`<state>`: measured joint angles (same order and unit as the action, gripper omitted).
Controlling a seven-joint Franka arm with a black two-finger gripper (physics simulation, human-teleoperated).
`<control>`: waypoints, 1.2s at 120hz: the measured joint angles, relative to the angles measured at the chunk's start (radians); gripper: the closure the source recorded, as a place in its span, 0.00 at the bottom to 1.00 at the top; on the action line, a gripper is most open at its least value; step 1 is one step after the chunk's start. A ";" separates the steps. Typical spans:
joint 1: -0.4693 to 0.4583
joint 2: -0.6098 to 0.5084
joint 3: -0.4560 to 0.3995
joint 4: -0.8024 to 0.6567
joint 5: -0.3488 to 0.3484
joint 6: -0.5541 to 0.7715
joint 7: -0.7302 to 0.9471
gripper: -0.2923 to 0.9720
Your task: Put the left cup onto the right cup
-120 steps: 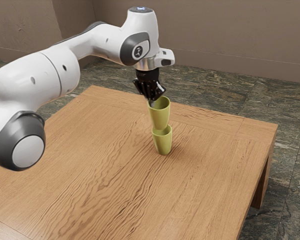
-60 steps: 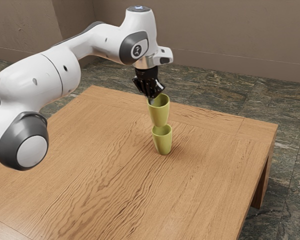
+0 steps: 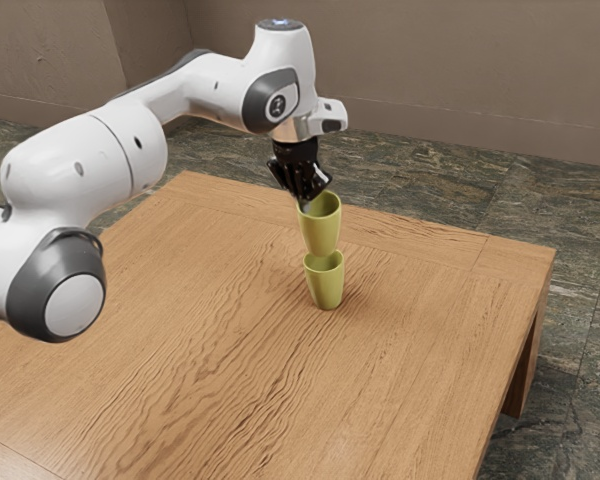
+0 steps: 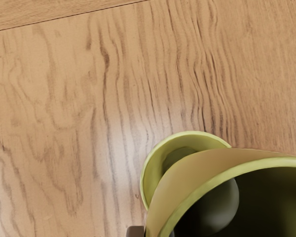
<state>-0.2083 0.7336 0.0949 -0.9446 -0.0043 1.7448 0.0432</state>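
Note:
Two olive-green cups are one above the other near the middle of the wooden table (image 3: 180, 340). The lower cup (image 3: 325, 284) rests upright on the wood. The upper cup (image 3: 319, 226) hangs with its base just above the lower cup's mouth, slightly tilted. My black gripper (image 3: 305, 196) is at the upper cup's rim, shut on it, one finger inside the rim and one outside. In the wrist view the held cup (image 4: 237, 197) looms large just under my hand, and the lower cup's rim (image 4: 160, 158) peeks out beneath it.
The table's far edge (image 3: 420, 228) and right edge (image 3: 530, 320) border a dark stone floor (image 3: 570, 220). A brown wall (image 3: 460, 60) runs behind. My white arm reaches in from the exterior view's left.
The gripper and the held cup have barely shifted above the lower cup. The arm's elbow and base links have swung slightly toward the exterior view's right.

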 joint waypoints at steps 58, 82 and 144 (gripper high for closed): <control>0.007 0.036 0.000 0.024 0.000 0.002 0.000 0.85; 0.007 0.043 -0.002 0.028 0.000 0.002 0.000 0.85; 0.005 0.058 -0.002 0.041 -0.001 0.001 -0.001 0.85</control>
<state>-0.2031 0.7920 0.0934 -0.9039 -0.0053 1.7456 0.0424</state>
